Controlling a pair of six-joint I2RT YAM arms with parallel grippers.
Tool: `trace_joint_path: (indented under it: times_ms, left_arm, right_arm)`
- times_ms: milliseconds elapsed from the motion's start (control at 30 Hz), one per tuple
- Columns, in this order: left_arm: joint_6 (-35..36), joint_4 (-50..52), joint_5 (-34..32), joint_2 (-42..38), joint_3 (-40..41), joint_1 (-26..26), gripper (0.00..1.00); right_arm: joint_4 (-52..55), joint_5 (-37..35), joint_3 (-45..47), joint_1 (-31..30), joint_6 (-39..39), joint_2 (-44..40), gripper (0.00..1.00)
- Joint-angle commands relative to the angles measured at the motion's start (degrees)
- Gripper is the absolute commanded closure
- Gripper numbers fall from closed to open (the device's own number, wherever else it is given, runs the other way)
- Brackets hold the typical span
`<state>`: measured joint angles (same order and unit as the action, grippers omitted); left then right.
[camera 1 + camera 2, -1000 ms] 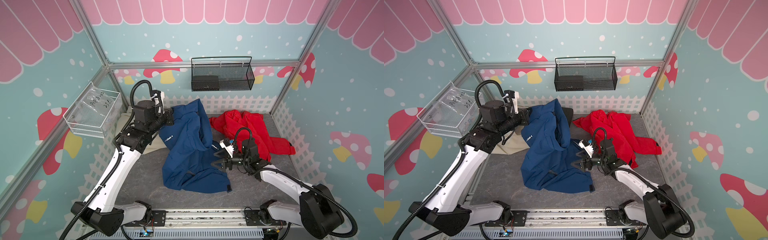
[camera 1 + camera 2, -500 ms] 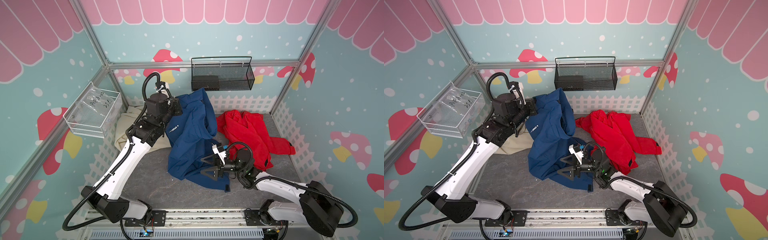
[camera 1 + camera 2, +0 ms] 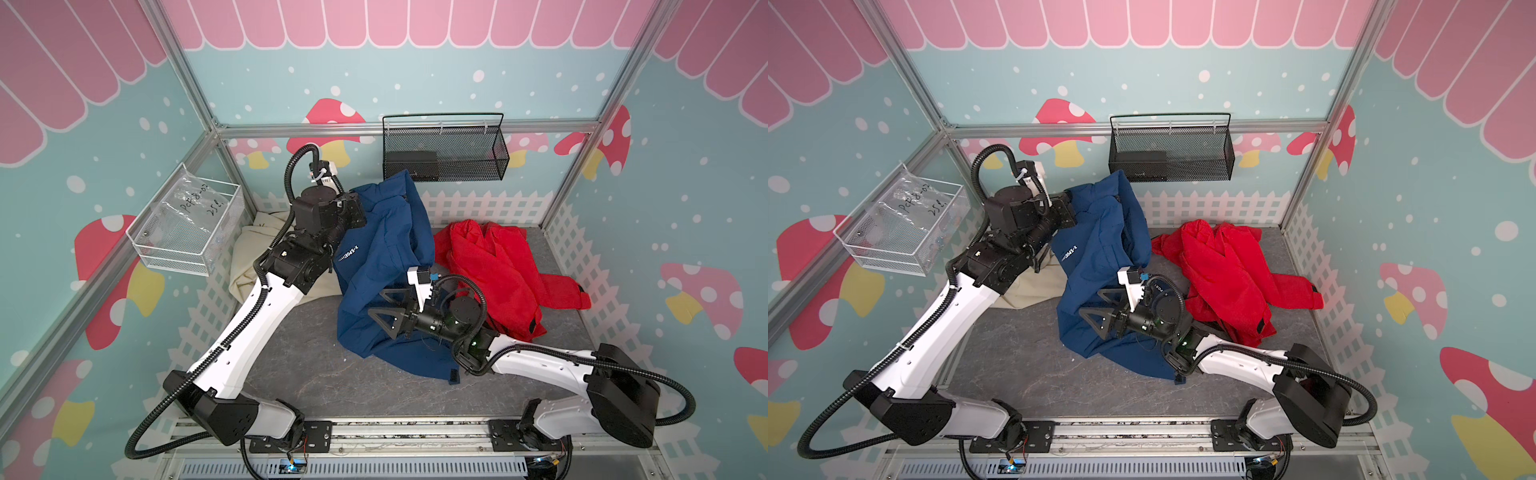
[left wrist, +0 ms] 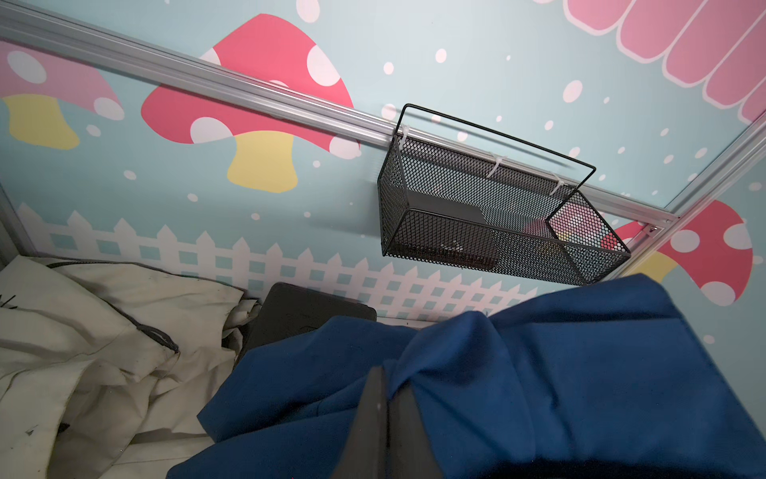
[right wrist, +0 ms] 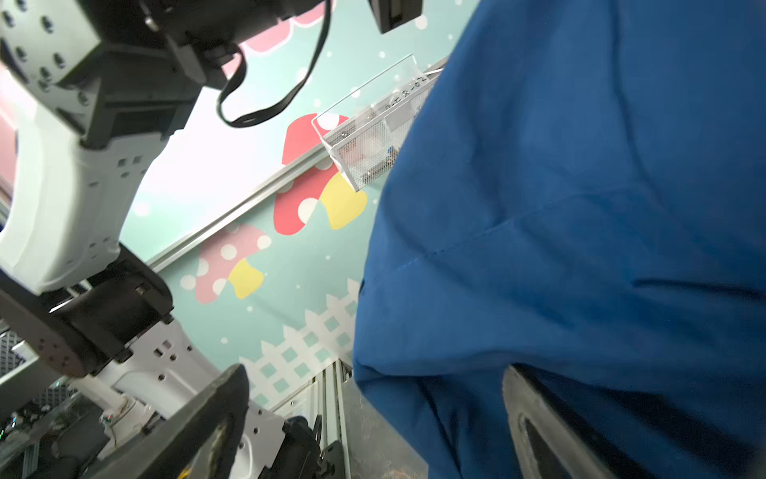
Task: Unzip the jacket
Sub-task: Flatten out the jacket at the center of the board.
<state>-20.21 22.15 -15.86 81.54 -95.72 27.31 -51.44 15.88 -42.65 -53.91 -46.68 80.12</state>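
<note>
The blue jacket (image 3: pixel 386 249) (image 3: pixel 1100 249) hangs bunched from its upper edge, with its lower part heaped on the grey mat. My left gripper (image 3: pixel 362 206) (image 3: pixel 1072 204) is raised at the back left and is shut on a fold of the jacket's blue cloth (image 4: pixel 476 373), as the left wrist view shows (image 4: pixel 387 385). My right gripper (image 3: pixel 380 308) (image 3: pixel 1096 306) stands open beside the jacket's lower half. One of its fingers (image 5: pixel 534 414) lies against the blue cloth, and a fold of cloth hangs between the two. The zipper is hidden among the folds.
A red jacket (image 3: pixel 498 274) lies crumpled at the back right. A cream garment (image 3: pixel 253 257) sits at the back left under my left arm. A black mesh basket (image 3: pixel 444 153) hangs on the back wall, a white wire basket (image 3: pixel 187 228) on the left wall.
My left gripper has lifted the blue jacket and carried it right and back. My right gripper has swung left up to the jacket's lower half and opened wider.
</note>
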Motion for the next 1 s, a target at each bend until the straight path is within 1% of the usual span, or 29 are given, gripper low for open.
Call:
trace_joint_path:
  times_ms: [0,100,167,200,233,300,367,400,433,467,500,533,567,667,700,733,767,800,833,867,967]
  left_arm:
    - [-1.6,-6.7,-1.2,-1.0,-0.9,0.3,1.00]
    - [-2.0,-7.2,-1.0,-1.4,-0.3,0.5,1.00]
    - [-2.2,-7.4,-0.9,-1.7,0.1,0.7,1.00]
    - [-2.2,-7.6,-0.9,-1.8,0.5,0.8,1.00]
    - [-2.2,-7.7,-0.9,-2.0,0.7,0.8,1.00]
    - [-2.4,-8.0,-1.1,-2.4,1.1,0.9,1.00]
    - [-2.3,-7.9,-1.6,-2.7,1.1,0.9,1.00]
    - [-2.0,-7.9,-2.1,-3.0,1.0,0.9,1.00]
    - [-1.4,-7.9,-2.2,-3.1,0.7,0.9,1.00]
    - [-0.6,-7.7,-4.2,-3.3,0.3,0.9,1.00]
    - [0.5,-7.5,-5.9,-3.5,-0.5,0.9,1.00]
    - [1.6,-7.5,-7.8,-3.7,-1.2,0.8,1.00]
    - [2.6,-7.6,-9.2,-3.9,-1.8,0.7,1.00]
    - [4.4,-8.0,-11.2,-4.5,-4.8,-0.9,1.00]
    - [4.6,-8.2,-11.1,-4.6,-6.1,-1.6,1.00]
    - [5.5,-8.6,-10.6,-4.7,-7.0,-2.0,1.00]
    - [7.4,-9.9,-9.9,-4.8,-7.8,-2.1,1.00]
    - [9.0,-11.6,-8.4,-5.1,-8.2,-2.1,1.00]
    - [10.1,-12.7,-7.1,-5.3,-8.6,-2.1,1.00]
    - [11.7,-13.9,-5.4,-5.4,-9.1,-2.1,1.00]
    - [16.4,-16.6,-1.7,-5.6,-10.5,-2.1,1.00]
  right_arm:
    - [-1.6,-7.8,-2.6,-0.9,-7.7,2.2,0.03]
    - [-0.4,-9.9,-5.1,-1.0,-10.3,4.4,0.05]
    - [-0.3,-10.1,-7.0,-1.1,-11.1,5.8,0.07]
    - [-0.3,-10.2,-8.0,-1.3,-11.4,6.3,0.10]
    - [-0.3,-10.6,-8.7,-1.6,-11.3,6.8,0.15]
    - [0.0,-11.1,-9.5,-1.8,-11.1,7.3,0.35]
    - [1.3,-11.9,-9.9,-1.9,-10.2,6.8,0.67]
    - [2.5,-12.9,-9.9,-1.9,-8.6,5.9,0.83]
    - [3.3,-13.8,-9.7,-1.9,-6.1,4.8,0.92]
    - [4.3,-14.9,-9.4,-1.8,-3.8,3.5,1.00]
    - [5.5,-16.4,-8.8,-1.5,-0.8,1.5,1.00]
    - [6.2,-16.5,-8.2,-0.6,2.0,-0.6,1.00]
    - [7.0,-14.9,-8.0,1.0,4.2,-2.5,1.00]
    - [15.6,-5.0,-11.0,8.5,12.5,-7.6,1.00]
    - [22.4,-1.6,-14.3,11.2,17.1,-8.6,1.00]
    - [30.1,-1.1,-18.3,13.4,22.0,-9.0,1.00]
    - [38.7,-2.1,-23.3,14.8,28.2,-9.1,1.00]
    - [45.6,-2.6,-27.6,16.2,34.4,-8.9,1.00]
    - [50.0,-3.7,-31.3,17.1,38.6,-8.8,1.00]
    - [52.9,-5.2,-34.2,18.5,41.7,-8.9,1.00]
    - [54.0,-3.0,-39.3,24.1,44.8,-8.9,1.00]
